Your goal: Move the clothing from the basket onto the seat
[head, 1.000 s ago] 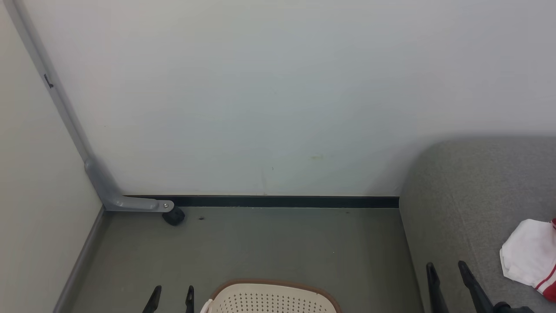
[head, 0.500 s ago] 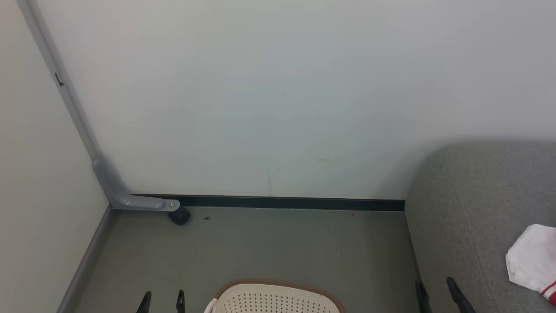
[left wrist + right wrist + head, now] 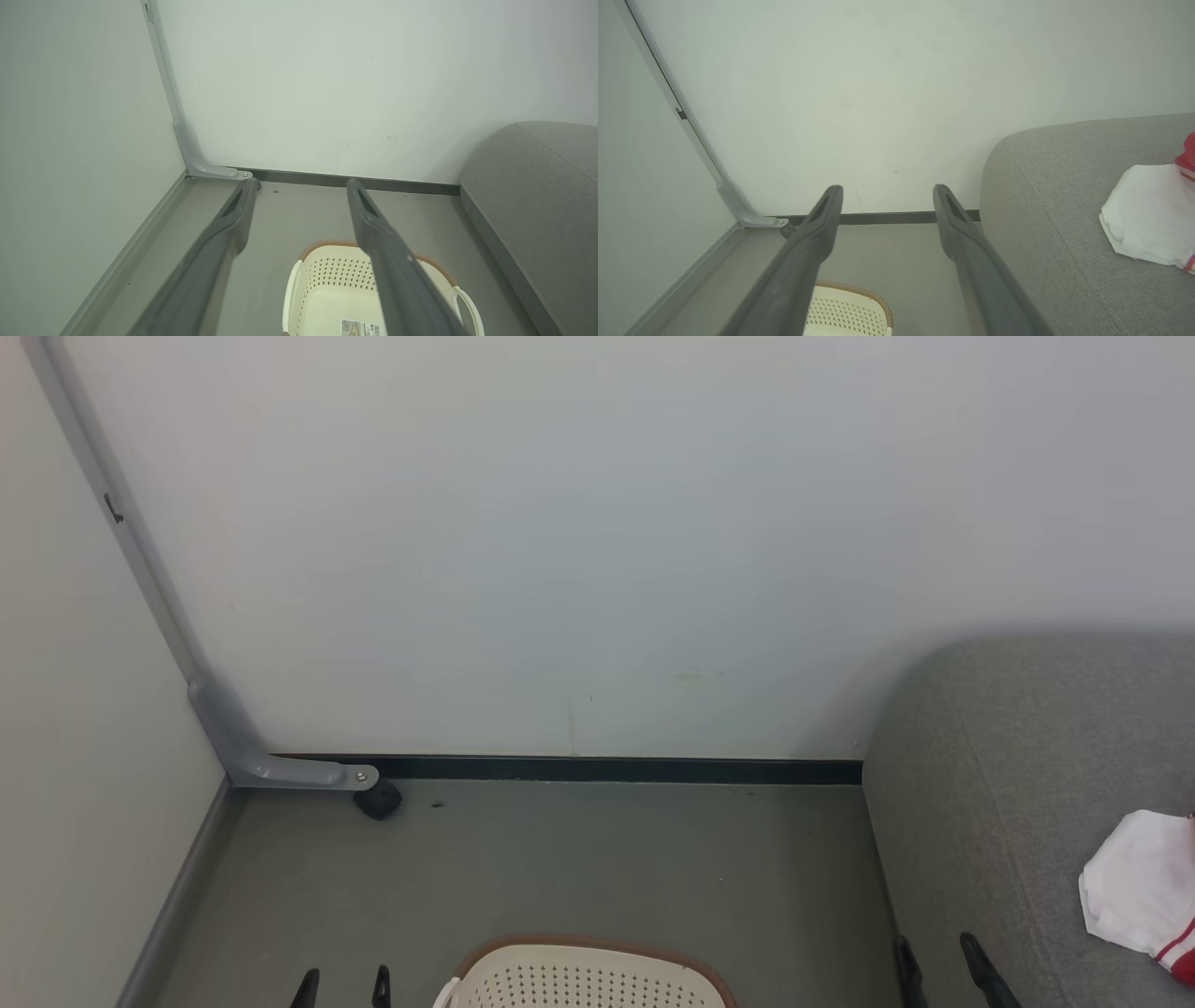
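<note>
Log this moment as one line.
left gripper: open, empty | right gripper: open, empty | clothing: on seat | basket: visible part empty

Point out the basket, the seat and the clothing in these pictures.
basket (image 3: 579, 980): head view, perforated far wall.
seat (image 3: 999, 747): head view, bare grey fabric.
clothing (image 3: 1134, 882): head view, white panel.

At the back, a pale plain wall (image 3: 597, 523) with a dark skirting strip (image 3: 616, 769) along its foot. Below, a grey-green floor (image 3: 560, 868). On the left, a second pale wall (image 3: 56, 784). In the corner, a slanted grey metal bar (image 3: 143, 569), bent flat at the bottom, ending at a small black wheel (image 3: 378, 800) on the floor.
</note>
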### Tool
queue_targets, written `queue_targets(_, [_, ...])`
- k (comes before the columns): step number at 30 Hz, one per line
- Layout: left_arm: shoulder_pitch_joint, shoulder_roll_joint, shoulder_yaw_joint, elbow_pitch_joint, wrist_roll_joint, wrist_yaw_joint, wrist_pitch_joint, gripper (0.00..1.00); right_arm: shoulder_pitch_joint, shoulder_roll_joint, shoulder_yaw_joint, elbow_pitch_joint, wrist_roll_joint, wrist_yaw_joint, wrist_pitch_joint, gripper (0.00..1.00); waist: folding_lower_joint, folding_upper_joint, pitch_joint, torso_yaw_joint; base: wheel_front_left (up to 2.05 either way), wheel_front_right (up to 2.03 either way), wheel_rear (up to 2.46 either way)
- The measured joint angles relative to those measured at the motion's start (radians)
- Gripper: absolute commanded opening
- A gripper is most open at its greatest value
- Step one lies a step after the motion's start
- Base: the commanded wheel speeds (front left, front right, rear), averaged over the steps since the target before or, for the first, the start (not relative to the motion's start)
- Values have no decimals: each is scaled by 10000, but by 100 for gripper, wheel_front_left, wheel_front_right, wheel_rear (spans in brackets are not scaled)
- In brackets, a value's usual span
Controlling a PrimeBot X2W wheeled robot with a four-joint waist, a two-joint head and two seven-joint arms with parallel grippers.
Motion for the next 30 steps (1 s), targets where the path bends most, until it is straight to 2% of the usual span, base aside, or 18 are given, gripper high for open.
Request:
queue_targets(4, [3, -73, 125, 21, -19, -136, 0, 100, -2, 17, -17, 35, -4, 0, 0, 100, 0, 0, 1, -39, 0, 0, 0])
queue_targets(7, [44, -132, 165, -48, -148, -497, 0, 100, -5, 38, -25, 40, -12, 2, 0, 100, 0, 0, -11, -53, 0, 0, 0])
queue_targets(13, [58, -217, 391, -69, -213, -642, 0, 100, -12, 54, -50, 75, -12, 61, 0, 100, 0, 0, -57, -57, 0, 0, 0])
queue_targets(15, [65, -217, 416, -71, -282, -874, 0, 100, -13, 59, -50, 94, -13, 88, 0, 100, 0, 0, -71, -60, 0, 0, 0])
queue_targets(20, [101, -270, 489, -71, -351, -1137, 0, 100, -15, 77, -54, 115, -13, 92, 0, 100, 0, 0, -99, -81, 0, 0, 0])
queue_targets(30, [265, -341, 704, -52, -370, -1337, 0, 100, -14, 98, -75, 142, -44, 155, 0, 100, 0, 0, -123, -145, 0, 0, 0])
